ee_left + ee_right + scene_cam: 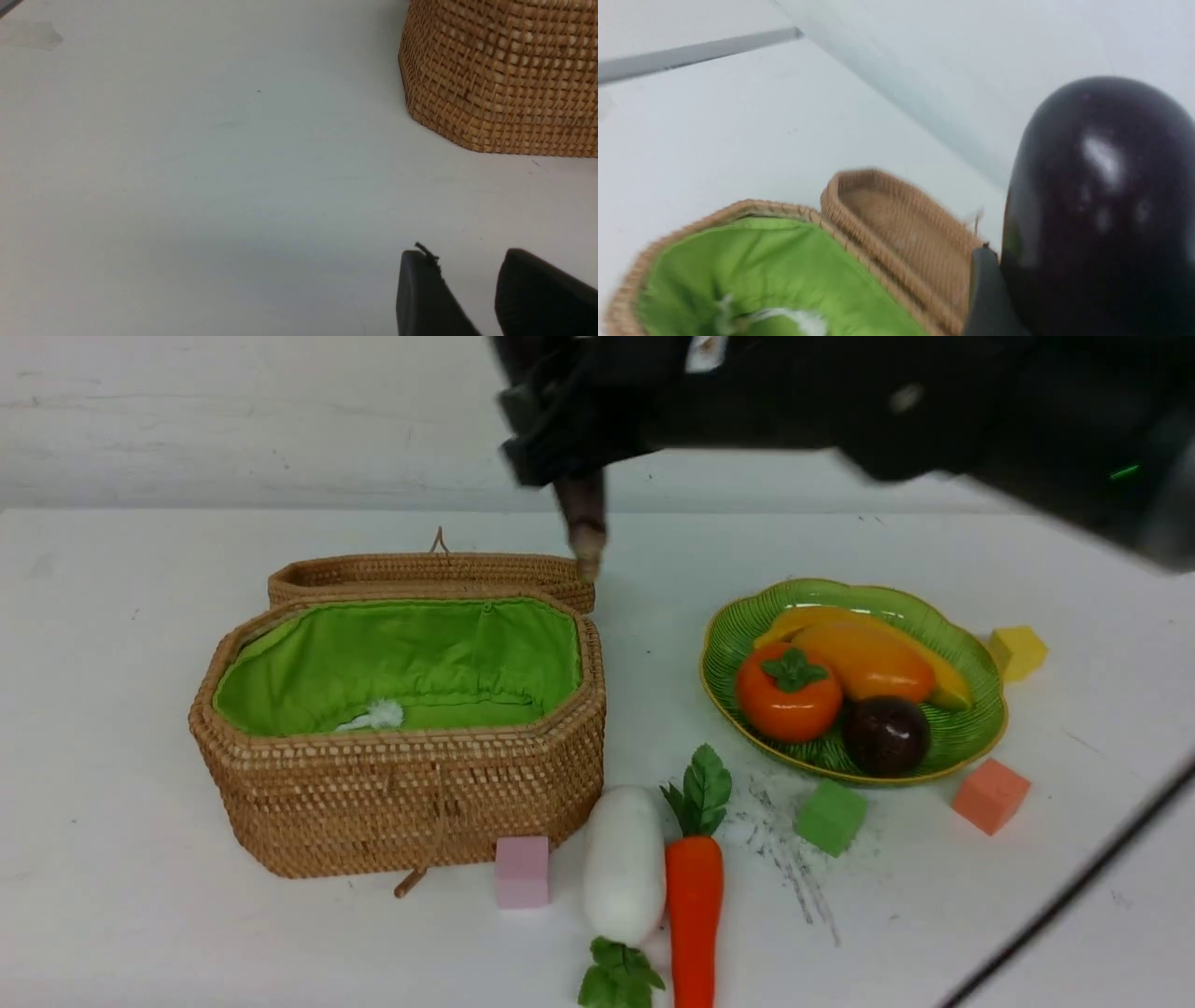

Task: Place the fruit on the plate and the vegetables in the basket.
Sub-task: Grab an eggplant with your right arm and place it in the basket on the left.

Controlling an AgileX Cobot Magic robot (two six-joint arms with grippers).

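My right gripper [1083, 266] is shut on the glossy dark purple eggplant [1101, 186]. One grey finger [985, 289] shows beside it and the other is hidden. In the front view the eggplant's end [584, 523] hangs over the back right corner of the open wicker basket [401, 803], by its lid [429, 574]. The white radish [624, 863] and orange carrot [694, 896] lie on the table in front of the basket. The green plate [724, 653] holds the persimmon [789, 693], mango [868, 660], banana [948, 689] and mangosteen [887, 735]. My left gripper [465, 254] is open and empty, low over the table near the basket's wall [504, 79].
Foam cubes lie about: pink [522, 870] by the basket's front, green [831, 816] and salmon [991, 795] before the plate, yellow [1018, 651] beside it. A dark cable [1074, 887] crosses the lower right corner. The basket's green lining [761, 270] has a white tassel.
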